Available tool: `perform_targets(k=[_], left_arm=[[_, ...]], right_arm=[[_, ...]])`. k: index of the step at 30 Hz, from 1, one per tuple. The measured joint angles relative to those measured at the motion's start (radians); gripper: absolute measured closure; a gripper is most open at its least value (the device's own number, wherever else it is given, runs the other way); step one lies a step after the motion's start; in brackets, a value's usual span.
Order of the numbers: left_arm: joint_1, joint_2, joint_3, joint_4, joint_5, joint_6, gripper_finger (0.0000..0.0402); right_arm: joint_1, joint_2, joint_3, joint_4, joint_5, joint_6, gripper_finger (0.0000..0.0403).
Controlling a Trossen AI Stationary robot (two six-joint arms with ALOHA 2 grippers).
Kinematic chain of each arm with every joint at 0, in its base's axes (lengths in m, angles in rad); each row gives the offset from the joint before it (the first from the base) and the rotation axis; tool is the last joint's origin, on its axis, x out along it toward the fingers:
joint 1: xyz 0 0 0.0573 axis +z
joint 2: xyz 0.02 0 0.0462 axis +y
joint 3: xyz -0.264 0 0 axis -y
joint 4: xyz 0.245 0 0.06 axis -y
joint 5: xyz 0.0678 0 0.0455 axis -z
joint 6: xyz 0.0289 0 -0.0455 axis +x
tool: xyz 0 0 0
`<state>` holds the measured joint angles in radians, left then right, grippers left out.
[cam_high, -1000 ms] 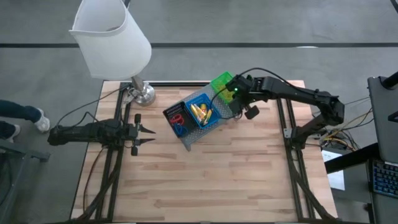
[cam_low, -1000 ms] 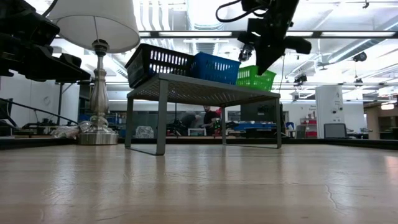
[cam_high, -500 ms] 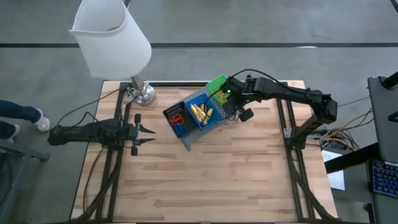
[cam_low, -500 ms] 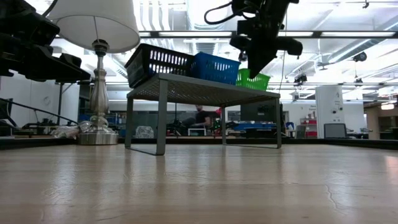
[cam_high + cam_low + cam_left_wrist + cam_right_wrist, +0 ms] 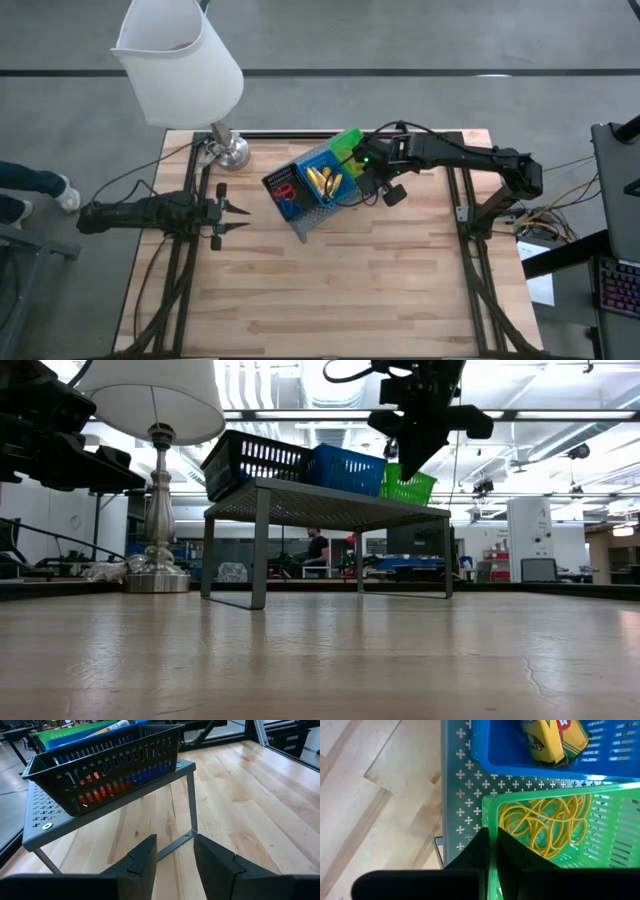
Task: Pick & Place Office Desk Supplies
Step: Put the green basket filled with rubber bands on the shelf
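Item: my right gripper [image 5: 490, 845], jaws clenched on green bin [image 5: 555, 835] rim, on grey rack [image 5: 465, 795]; left gripper [image 5: 228, 222], jaws released, idle over bench [image 5: 330, 290]

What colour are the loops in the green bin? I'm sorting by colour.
Yellow: thin tangled loops lie in the green bin, clearest in the right wrist view.

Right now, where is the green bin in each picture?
High view: the green bin sits at the far end of the grey shelf, partly under the right gripper.
Low view: green bin at the shelf's right end, behind that gripper.
Left wrist view: only a green strip behind the black bin.
Right wrist view: green bin with yellow loops inside, its rim pinched by the gripper.
Shared landmark: the blue bin beside it.
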<state>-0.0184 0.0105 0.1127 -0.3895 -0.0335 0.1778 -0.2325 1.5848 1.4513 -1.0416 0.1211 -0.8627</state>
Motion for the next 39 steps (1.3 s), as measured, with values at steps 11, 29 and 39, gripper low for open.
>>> perform_targets(k=[11,29,39], left_arm=[[0.000,0.000,0.000,0.000,0.000,0.000,0.0268],[0.000,0.000,0.000,0.000,0.000,0.000,0.0268],[0.000,0.000,0.000,0.000,0.000,0.000,0.0268]], right_arm=[[0.005,0.000,0.000,-0.003,-0.016,0.053,0.0390],[0.003,0.000,0.000,-0.002,-0.011,0.001,0.0390],[0.003,0.001,0.001,0.009,-0.010,0.033,0.0344]])
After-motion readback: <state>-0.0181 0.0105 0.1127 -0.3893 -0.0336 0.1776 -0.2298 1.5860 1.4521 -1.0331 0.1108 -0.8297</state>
